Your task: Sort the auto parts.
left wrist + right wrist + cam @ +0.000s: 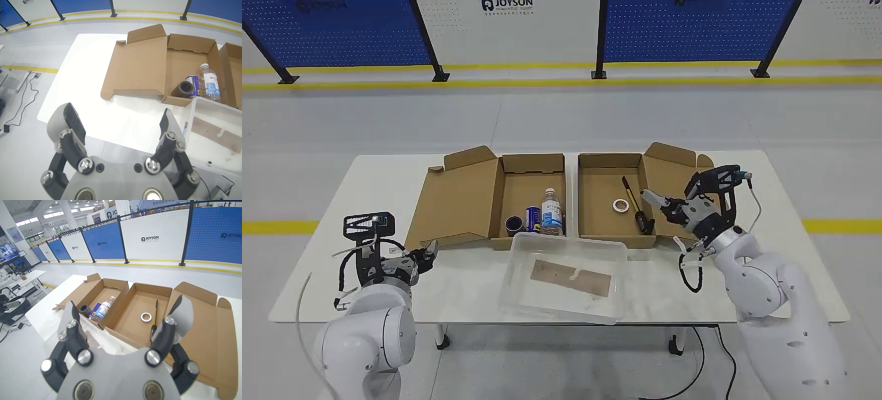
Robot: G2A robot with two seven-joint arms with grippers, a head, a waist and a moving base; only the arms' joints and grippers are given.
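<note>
Standing side by side on a white surface (pixel 372 190) are 2 open cardboard boxes with their lids folded outward. The left box (pixel 498 195) holds 3 things at its near edge: a black cylinder (pixel 514 224), a blue can (pixel 533 218) and a clear plastic bottle (pixel 551 213). The right box (pixel 600 218) holds a metal ring (pixel 621 205) and, just right of it, a yellow and black hand tool (pixel 634 205). A clear plastic bin (pixel 512 275) sits just near the boxes, with a brown sheet (pixel 568 277) showing at its bottom. The left claw (pixel 116 108) hangs over the near left part of the surface, fingers apart and holding nothing. The right claw (pixel 125 300) hangs by the right box's right side, fingers apart, holding nothing.
</note>
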